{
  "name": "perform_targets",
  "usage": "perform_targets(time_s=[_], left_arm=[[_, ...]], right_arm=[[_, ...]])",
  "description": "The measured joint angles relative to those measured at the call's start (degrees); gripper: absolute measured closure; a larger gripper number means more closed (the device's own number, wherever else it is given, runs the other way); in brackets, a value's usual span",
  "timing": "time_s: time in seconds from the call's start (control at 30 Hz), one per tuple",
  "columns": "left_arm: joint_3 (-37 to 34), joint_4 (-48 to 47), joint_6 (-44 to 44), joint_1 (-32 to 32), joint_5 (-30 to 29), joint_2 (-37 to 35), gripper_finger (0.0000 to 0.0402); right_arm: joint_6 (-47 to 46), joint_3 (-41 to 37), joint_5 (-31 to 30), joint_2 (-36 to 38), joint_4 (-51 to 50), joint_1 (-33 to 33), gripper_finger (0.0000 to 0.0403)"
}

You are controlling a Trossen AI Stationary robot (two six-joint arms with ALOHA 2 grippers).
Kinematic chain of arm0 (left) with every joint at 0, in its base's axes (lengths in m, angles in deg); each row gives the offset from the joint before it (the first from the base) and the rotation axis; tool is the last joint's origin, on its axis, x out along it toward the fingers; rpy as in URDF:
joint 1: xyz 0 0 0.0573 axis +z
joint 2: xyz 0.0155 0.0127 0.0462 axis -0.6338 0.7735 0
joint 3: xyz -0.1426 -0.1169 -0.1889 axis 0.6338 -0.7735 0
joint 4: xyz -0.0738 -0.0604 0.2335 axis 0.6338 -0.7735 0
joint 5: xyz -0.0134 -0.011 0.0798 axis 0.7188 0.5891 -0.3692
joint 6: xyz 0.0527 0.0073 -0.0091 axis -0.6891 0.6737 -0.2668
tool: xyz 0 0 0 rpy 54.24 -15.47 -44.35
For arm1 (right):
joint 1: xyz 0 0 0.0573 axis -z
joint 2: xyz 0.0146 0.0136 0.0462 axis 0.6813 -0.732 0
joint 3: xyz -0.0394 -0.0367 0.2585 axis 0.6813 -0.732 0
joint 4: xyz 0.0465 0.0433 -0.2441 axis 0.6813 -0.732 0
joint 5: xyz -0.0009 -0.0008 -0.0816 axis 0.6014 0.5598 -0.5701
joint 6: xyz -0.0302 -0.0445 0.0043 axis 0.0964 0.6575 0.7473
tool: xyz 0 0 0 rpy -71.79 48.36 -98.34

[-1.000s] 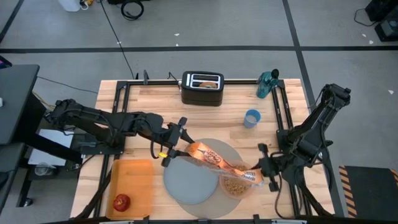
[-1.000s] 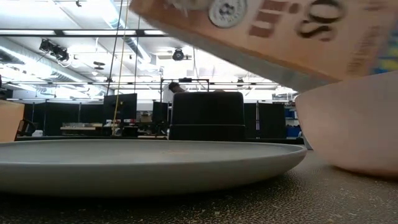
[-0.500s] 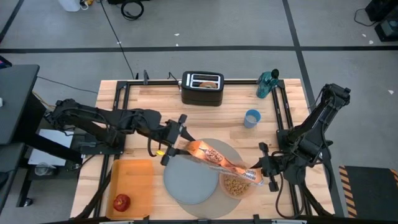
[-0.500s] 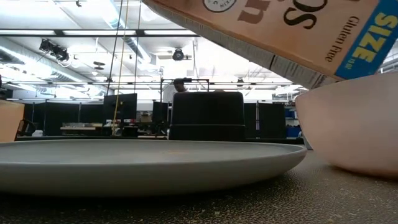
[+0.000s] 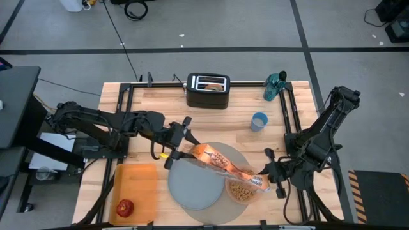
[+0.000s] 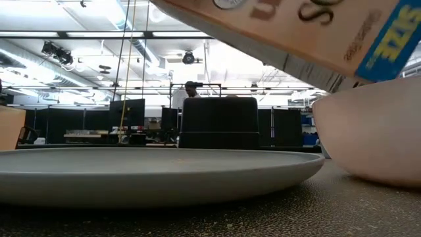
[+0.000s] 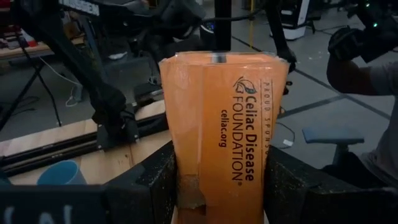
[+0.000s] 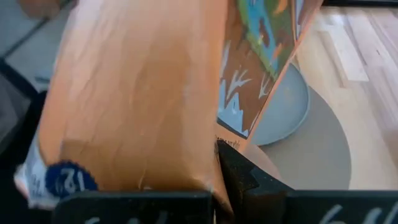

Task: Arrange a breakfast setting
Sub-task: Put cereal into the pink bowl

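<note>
Right now I have the cereal box (image 5: pixel 220 162) tilted over the translucent pink bowl (image 5: pixel 241 190), with its lower, open end just above the bowl's far rim and its upper end up toward the left arm. The left gripper (image 5: pixel 178 148) is clamped across the box's upper end; in the left wrist view both fingers press the orange sides. The right gripper (image 5: pixel 273 177) sits at the box's lower end beside the bowl, jaws together; I think it is pinching the box's corner flap, though the right wrist view is too crowded to be sure. The bowl already holds a layer of cereal and rests on the large round grey mat (image 5: pixel 238 156), just beside the smaller grey plate (image 5: pixel 195 183).

To pour well, I would keep the mouth centred over the bowl and change the tilt slowly from the left wrist, so the flow stays a trickle. I would hold the right side steady as a pivot and keep the box clear of the bowl wall, which looks light enough to slide. Once the fill looks fair, level the box before lifting away.

The red apple (image 5: pixel 124 207) waits on the flat orange tray (image 5: pixel 142 182), and the black toaster (image 5: pixel 208 91) stands at the far edge.
</note>
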Motion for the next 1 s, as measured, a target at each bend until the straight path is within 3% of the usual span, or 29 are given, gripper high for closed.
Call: perform_targets(time_s=[0.1, 0.33, 0.6, 1.0], left_arm=[[-0.04, -0.84, 0.20, -0.02, -0.46, 0.22, 0.0210], [0.01, -1.92, 1.28, -0.05, -0.33, 0.14, 0.0210], [0.01, -12.13, 6.10, -0.10, -0.56, 0.04, 0.0210], [0.01, -25.58, 13.30, -3.46, -8.02, 0.04, 0.0210]], right_arm=[[-2.14, -0.07, -2.07, 0.89, -3.54, -0.02, 0.0392], [-1.38, -0.04, -0.19, 0.73, -2.40, 0.00, 0.0392], [-1.06, 2.12, 1.68, 1.91, -4.79, 0.15, 0.0392], [1.38, 5.89, 4.99, 2.24, -9.30, 4.87, 0.0392]])
